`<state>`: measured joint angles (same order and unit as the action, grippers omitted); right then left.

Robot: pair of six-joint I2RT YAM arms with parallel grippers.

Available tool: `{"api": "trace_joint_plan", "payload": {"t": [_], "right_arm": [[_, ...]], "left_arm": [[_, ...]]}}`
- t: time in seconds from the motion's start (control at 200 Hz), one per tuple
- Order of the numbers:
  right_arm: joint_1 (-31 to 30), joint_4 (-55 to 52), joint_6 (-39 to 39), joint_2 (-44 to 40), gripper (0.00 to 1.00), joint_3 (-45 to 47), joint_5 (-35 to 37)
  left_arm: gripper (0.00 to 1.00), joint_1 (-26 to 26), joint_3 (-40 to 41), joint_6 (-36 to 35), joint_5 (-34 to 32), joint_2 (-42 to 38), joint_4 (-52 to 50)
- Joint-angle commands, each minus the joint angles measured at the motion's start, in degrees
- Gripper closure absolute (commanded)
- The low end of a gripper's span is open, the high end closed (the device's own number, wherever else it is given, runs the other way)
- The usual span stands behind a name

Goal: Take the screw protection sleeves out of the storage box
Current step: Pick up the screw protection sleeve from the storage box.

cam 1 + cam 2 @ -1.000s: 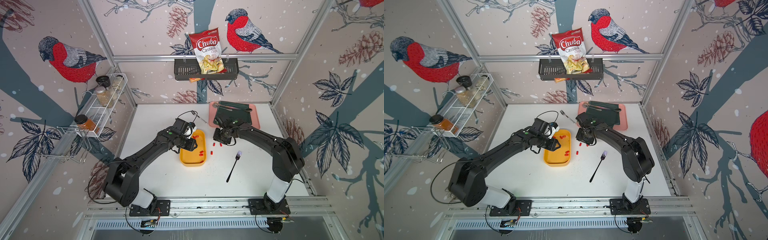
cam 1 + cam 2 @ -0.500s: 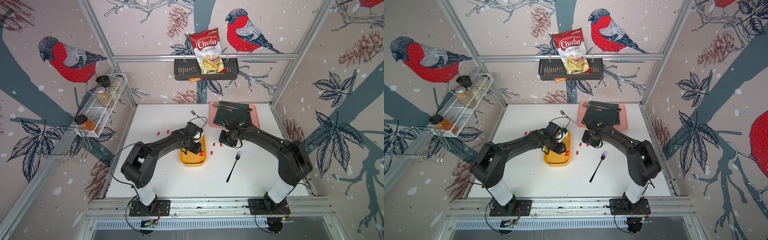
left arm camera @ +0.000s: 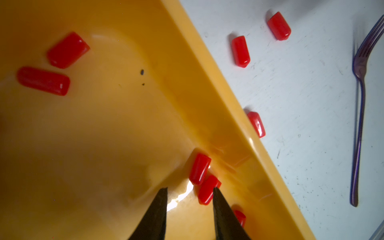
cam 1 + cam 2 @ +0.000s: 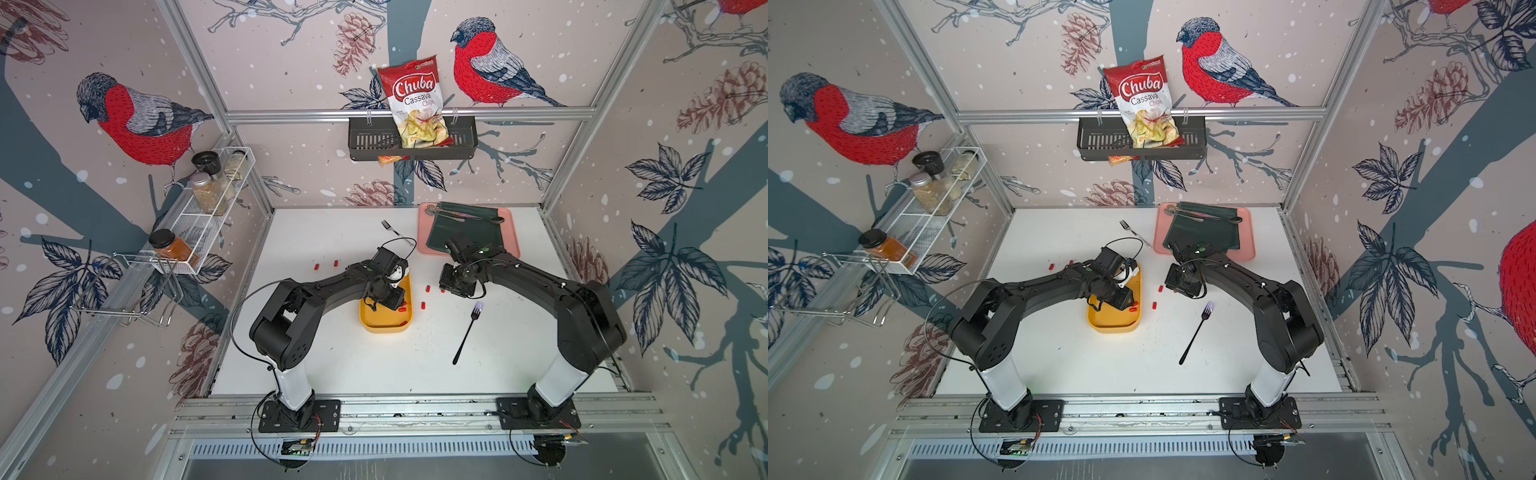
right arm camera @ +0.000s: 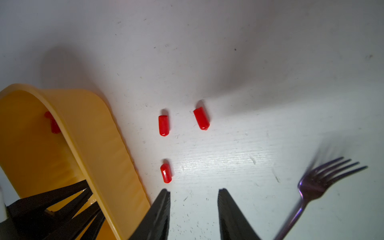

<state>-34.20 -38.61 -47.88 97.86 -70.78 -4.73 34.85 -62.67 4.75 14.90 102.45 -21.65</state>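
Far left of the white table [image 4: 332,365], two of the screw protection sleeves [image 4: 316,267] are just lying loose, well apart from everything else.

Moving right, the left arm reaches over the storage box [image 4: 382,329] with the left gripper [image 3: 190,191] dipped down inside it, by the wall that faces the other arm. Its two black fingers are fairly close together but there's a clear gap, and nothing's pinched in it. One sleeve sits right at the inner edge of one fingertip, and tbh I can't tell whether it's actually touching.

The left wrist view shows five sleeves in the box. Two lie near each other out on the floor, two end to end along that wall by the fingertips, and one is half hidden behind a finger.

Just right of the box, three more sleeves lie on the bare table, between the box and the right gripper [image 5: 194,192]. That one sits low over the table with its jaws partway apart and empty, and the nearest sleeve is just ahead of one tip.

Right of that lies a dark fork [image 4: 469,328], tines pointing toward the back. At the back there's a silver fork [image 4: 392,230], then a pink tray [image 4: 514,249] with a dark green cloth [image 4: 461,228] and some cutlery on top.
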Motion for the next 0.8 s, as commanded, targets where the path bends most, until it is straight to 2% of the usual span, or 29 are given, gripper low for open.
{"api": "trace_joint_plan", "payload": {"t": [0.0, 0.315, 0.795], "right_arm": [[0.0, 0.8, 0.2, -0.6, 0.57, 0.6, 0.1], [0.0, 1.7, -0.4, -1.4, 0.57, 2.4, 0.4], [-0.1, 2.2, -0.4, -2.1, 0.57, 3.7, 0.2]], "left_arm": [[0.63, 0.2, 0.7, 0.9, 1.3, 0.7, 1.7], [0.66, 0.2, 2.7, 3.0, 0.7, 1.1, 4.7], [0.72, 0.3, 1.6, 4.4, 2.6, 2.7, 6.0]]}}
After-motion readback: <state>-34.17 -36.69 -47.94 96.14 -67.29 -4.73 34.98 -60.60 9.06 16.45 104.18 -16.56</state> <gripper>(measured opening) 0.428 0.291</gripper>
